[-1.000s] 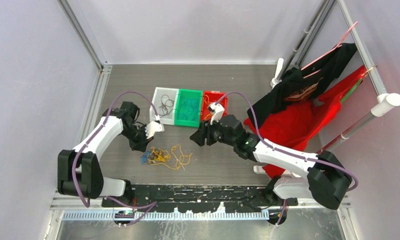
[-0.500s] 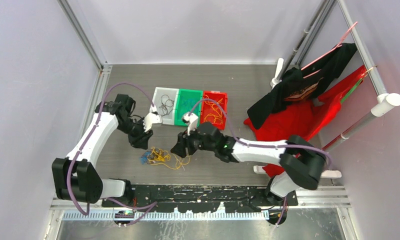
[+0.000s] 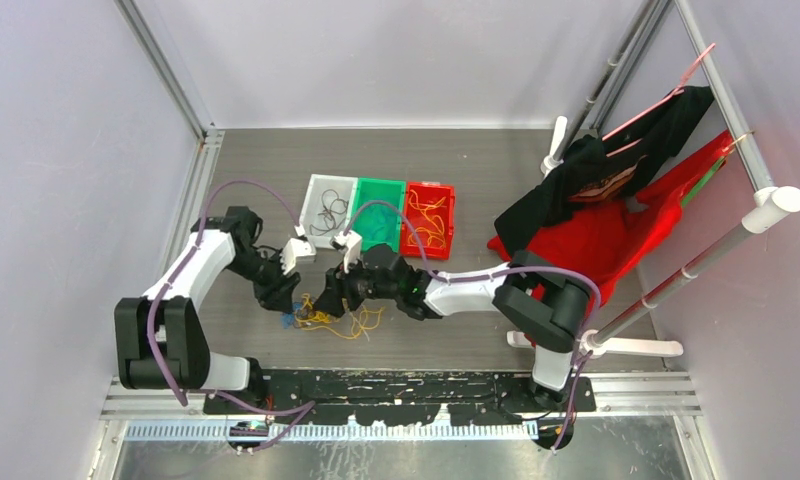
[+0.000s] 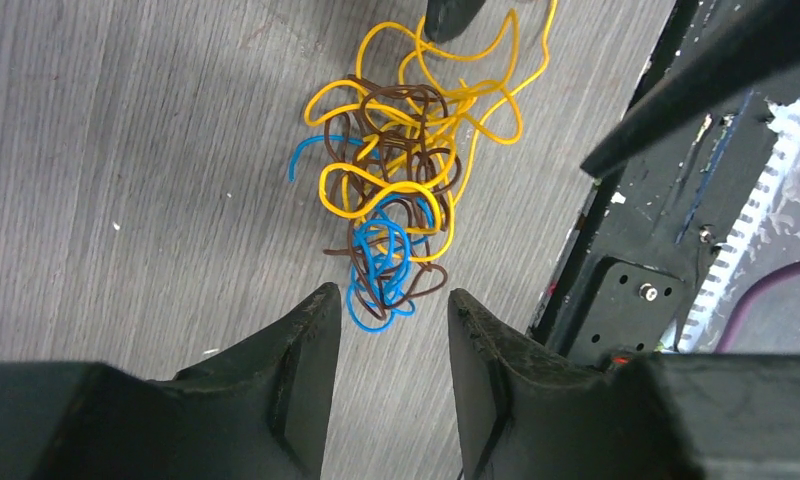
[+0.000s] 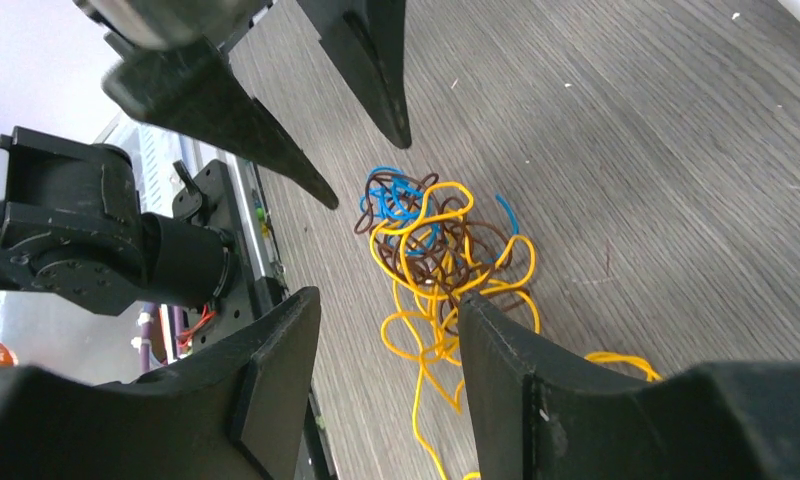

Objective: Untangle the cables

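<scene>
A tangle of thin yellow-orange, blue and dark brown cables (image 3: 328, 316) lies on the grey floor between the two arms. In the left wrist view the tangle (image 4: 401, 190) sits just beyond my left gripper (image 4: 389, 300), which is open and empty. In the right wrist view the cables (image 5: 438, 250) lie ahead of and partly between the fingers of my right gripper (image 5: 391, 305), also open and empty. In the top view the left gripper (image 3: 281, 297) is at the tangle's left, the right gripper (image 3: 328, 300) just above its middle.
Three small bins stand behind the tangle: a white one (image 3: 316, 188) with dark wires, a green one (image 3: 398, 190) with blue wires, a red one (image 3: 448, 196) with yellow wires. Red and black clothes (image 3: 616, 200) hang on a rack at the right. The black base rail (image 3: 396, 385) runs along the near edge.
My right arm has swung left from the bins and come down over the tangle. My left gripper has stayed near the tangle's left side.
</scene>
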`<move>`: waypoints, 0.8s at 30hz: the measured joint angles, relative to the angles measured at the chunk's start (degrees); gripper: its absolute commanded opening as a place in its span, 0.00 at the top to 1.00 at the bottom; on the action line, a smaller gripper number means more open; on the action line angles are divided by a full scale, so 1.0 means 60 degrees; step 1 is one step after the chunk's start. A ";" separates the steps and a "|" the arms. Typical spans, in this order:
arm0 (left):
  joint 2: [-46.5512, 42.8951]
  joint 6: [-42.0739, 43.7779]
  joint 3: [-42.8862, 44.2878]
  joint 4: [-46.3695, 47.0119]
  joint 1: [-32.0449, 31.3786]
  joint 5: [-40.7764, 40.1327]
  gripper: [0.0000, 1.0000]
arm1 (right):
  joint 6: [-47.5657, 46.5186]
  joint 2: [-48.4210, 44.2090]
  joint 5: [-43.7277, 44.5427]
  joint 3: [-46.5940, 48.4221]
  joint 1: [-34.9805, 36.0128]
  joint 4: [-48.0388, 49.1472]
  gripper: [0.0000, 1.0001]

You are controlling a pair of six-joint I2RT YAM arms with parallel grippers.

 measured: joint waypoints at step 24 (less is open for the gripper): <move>-0.0455 -0.0248 -0.0168 0.0969 0.0015 0.0055 0.97 | 0.0692 0.1523 0.1191 0.0066 0.0321 0.1129 0.99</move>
